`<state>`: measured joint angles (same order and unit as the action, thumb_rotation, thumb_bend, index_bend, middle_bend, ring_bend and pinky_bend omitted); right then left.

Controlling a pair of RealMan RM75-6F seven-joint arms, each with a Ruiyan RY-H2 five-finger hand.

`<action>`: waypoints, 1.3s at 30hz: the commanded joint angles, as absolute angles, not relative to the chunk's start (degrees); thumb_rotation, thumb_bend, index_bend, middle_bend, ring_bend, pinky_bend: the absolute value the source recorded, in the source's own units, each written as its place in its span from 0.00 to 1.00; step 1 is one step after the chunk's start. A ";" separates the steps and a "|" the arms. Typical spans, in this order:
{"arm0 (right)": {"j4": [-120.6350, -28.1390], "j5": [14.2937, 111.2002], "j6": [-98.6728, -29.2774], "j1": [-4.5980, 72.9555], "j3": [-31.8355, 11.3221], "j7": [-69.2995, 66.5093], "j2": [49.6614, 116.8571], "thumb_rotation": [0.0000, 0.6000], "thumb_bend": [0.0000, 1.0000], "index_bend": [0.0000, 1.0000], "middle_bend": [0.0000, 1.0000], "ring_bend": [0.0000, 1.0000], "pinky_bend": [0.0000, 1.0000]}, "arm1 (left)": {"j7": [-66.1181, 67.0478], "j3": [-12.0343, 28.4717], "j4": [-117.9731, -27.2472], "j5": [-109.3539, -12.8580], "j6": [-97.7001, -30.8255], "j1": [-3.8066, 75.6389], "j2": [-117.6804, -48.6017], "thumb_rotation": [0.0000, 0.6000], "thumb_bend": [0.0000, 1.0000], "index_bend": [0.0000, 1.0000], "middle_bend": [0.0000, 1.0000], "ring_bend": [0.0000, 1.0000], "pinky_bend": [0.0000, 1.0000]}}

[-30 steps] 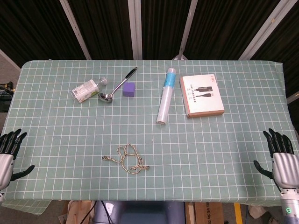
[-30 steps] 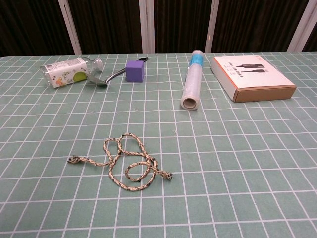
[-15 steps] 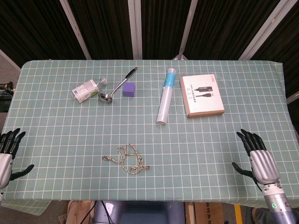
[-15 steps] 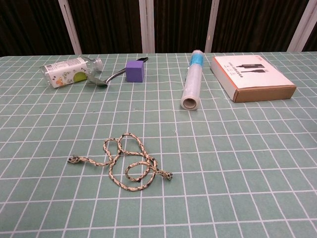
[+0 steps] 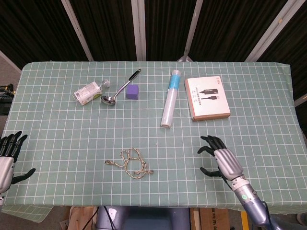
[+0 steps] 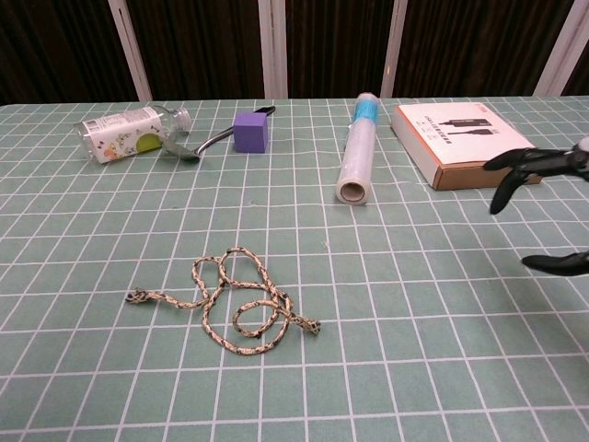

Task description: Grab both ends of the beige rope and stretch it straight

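The beige rope (image 5: 129, 163) lies in loose coils near the table's front edge, one end at the left (image 5: 107, 162), the other at the right (image 5: 151, 173); the chest view shows the same rope (image 6: 230, 301). My right hand (image 5: 222, 160) hovers over the table to the right of the rope, fingers spread, holding nothing; its fingertips (image 6: 512, 162) enter the chest view at the right edge. My left hand (image 5: 6, 158) stays at the table's front left corner, fingers apart and empty, far from the rope.
Across the back of the table lie a small bottle (image 5: 87, 92), a metal spoon (image 5: 120, 88), a purple cube (image 5: 133, 91), a clear roll (image 5: 170, 98) and a flat box (image 5: 207, 98).
My right hand has moved left from the table's right edge toward the rope and now shows in the chest view. Left hand and rope have not moved.
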<state>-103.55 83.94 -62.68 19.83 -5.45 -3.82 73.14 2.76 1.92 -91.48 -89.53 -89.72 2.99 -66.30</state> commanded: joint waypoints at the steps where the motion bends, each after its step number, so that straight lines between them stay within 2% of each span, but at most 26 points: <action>1: -103.67 82.46 -60.37 21.83 -5.55 -2.16 76.23 1.00 0.27 0.42 0.14 0.00 0.00 | 2.71 1.92 -91.46 -89.45 -89.61 3.03 -66.31 1.00 0.07 0.00 0.00 0.00 0.00; 10: -102.10 77.99 -58.83 24.42 -6.19 3.35 84.94 1.00 0.26 0.49 0.15 0.00 0.00 | 2.21 1.92 -91.35 -89.31 -89.02 3.35 -66.29 1.00 0.07 0.00 0.00 0.00 0.00; 16: -100.77 75.38 -58.83 25.44 -6.45 6.46 89.36 1.00 0.26 0.49 0.15 0.00 0.00 | 1.73 1.94 -91.20 -89.30 -88.67 3.59 -66.25 1.00 0.07 0.00 0.00 0.00 0.00; 30: -95.99 71.19 -60.61 26.46 -6.76 10.63 98.86 1.00 0.26 0.49 0.15 0.00 0.00 | 0.59 2.03 -90.96 -88.80 -87.81 4.05 -66.15 1.00 0.07 0.00 0.00 0.00 0.00; 39: -92.78 69.60 -61.16 26.85 -6.85 11.70 103.15 1.00 0.26 0.54 0.17 0.00 0.00 | -0.13 2.12 -90.70 -88.58 -87.43 4.32 -66.15 1.00 0.07 0.00 0.00 0.00 0.00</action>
